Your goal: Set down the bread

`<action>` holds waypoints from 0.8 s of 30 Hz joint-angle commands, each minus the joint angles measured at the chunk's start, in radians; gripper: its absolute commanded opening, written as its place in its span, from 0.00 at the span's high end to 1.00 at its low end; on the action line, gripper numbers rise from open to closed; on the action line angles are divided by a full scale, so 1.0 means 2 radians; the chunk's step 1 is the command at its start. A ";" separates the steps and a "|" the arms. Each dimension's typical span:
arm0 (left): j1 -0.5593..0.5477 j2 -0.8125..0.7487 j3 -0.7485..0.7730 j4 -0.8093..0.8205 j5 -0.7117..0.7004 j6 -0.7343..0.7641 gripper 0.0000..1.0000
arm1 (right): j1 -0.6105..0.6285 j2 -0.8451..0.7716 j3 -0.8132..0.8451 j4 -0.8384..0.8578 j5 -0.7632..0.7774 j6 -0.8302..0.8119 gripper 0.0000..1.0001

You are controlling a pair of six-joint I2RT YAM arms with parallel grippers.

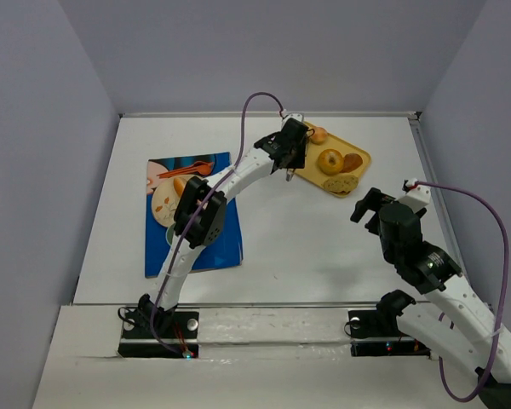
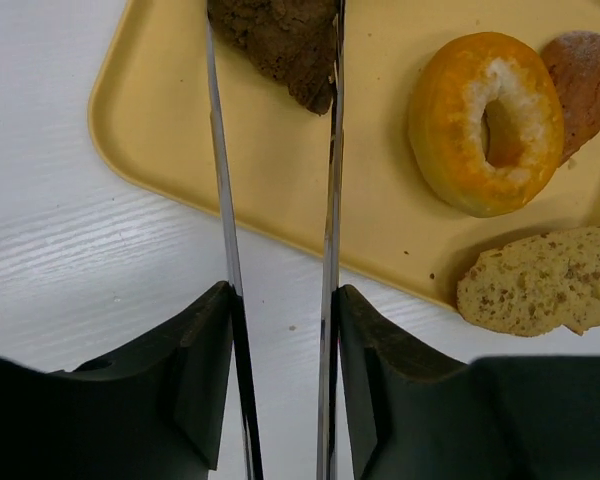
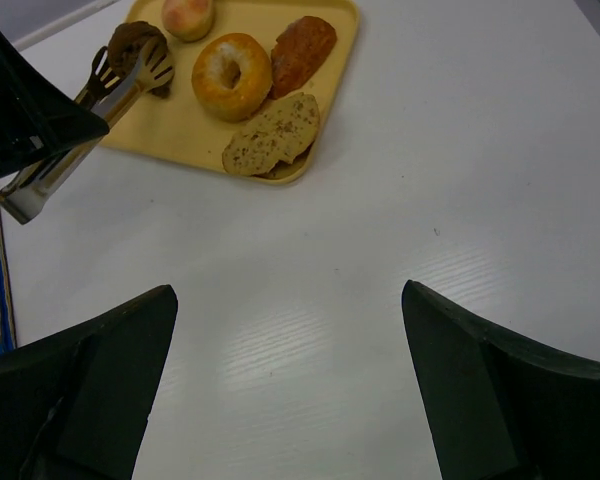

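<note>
My left gripper (image 1: 289, 152) (image 2: 280, 295) is shut on metal tongs (image 2: 330, 200), one arm against each finger. The tong heads (image 3: 130, 65) close around a dark brown piece of bread (image 2: 280, 40) at the left side of the yellow tray (image 2: 180, 130); I cannot tell whether it is lifted. On the tray also lie a bagel (image 2: 485, 120), a reddish-brown pastry (image 2: 590, 80), a seeded slice (image 2: 545, 285) and a round bun (image 3: 187, 15). My right gripper (image 1: 364, 204) (image 3: 290, 300) is open and empty over the bare table, short of the tray.
A blue mat (image 1: 209, 243) with a pale plate (image 1: 164, 204) and orange utensils lies at the left, under my left arm. Grey walls enclose the table on three sides. The tray (image 1: 362, 158) sits at the back right.
</note>
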 commanded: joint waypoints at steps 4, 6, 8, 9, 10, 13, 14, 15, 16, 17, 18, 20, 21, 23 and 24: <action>-0.006 -0.040 0.026 0.005 -0.002 0.013 0.62 | 0.002 -0.002 0.000 0.022 0.021 0.005 0.00; -0.008 -0.057 0.020 0.005 -0.001 0.019 0.63 | 0.002 -0.002 0.000 0.022 0.021 0.005 0.00; -0.009 -0.092 0.000 0.008 -0.008 0.019 0.65 | 0.002 -0.003 0.000 0.022 0.020 0.006 0.00; -0.009 -0.107 -0.011 0.014 -0.011 0.019 0.65 | 0.002 -0.004 0.000 0.022 0.019 0.006 0.00; -0.009 -0.139 -0.040 0.018 -0.014 0.018 0.65 | 0.002 -0.005 0.000 0.022 0.018 0.006 0.00; -0.009 -0.218 -0.121 0.042 -0.039 0.012 0.65 | 0.002 -0.008 -0.001 0.022 0.013 0.005 0.00; -0.009 -0.239 -0.142 0.047 -0.050 0.009 0.65 | 0.002 -0.008 0.000 0.022 0.012 0.005 0.00; -0.009 -0.256 -0.158 0.040 -0.061 0.003 0.65 | 0.002 -0.008 0.000 0.022 0.011 0.004 0.00; -0.009 -0.291 -0.175 0.033 -0.074 -0.002 0.65 | 0.002 -0.008 0.000 0.022 0.011 0.004 0.00; -0.009 -0.308 -0.204 0.023 -0.102 -0.009 0.65 | 0.002 -0.008 0.000 0.022 0.008 0.004 0.00; -0.009 -0.323 -0.217 0.010 -0.115 -0.028 0.65 | 0.002 -0.007 0.000 0.022 0.008 0.004 0.00; -0.006 -0.370 -0.262 -0.031 -0.149 -0.045 0.65 | 0.002 -0.007 0.000 0.022 0.004 0.003 0.00; -0.003 -0.384 -0.275 -0.066 -0.159 -0.068 0.64 | 0.002 -0.006 0.000 0.023 0.002 0.002 0.00; 0.000 -0.430 -0.321 -0.111 -0.178 -0.099 0.63 | 0.002 -0.005 0.000 0.024 -0.002 0.001 0.00; 0.002 -0.445 -0.335 -0.111 -0.180 -0.099 0.63 | 0.002 -0.005 0.000 0.024 -0.005 0.001 0.00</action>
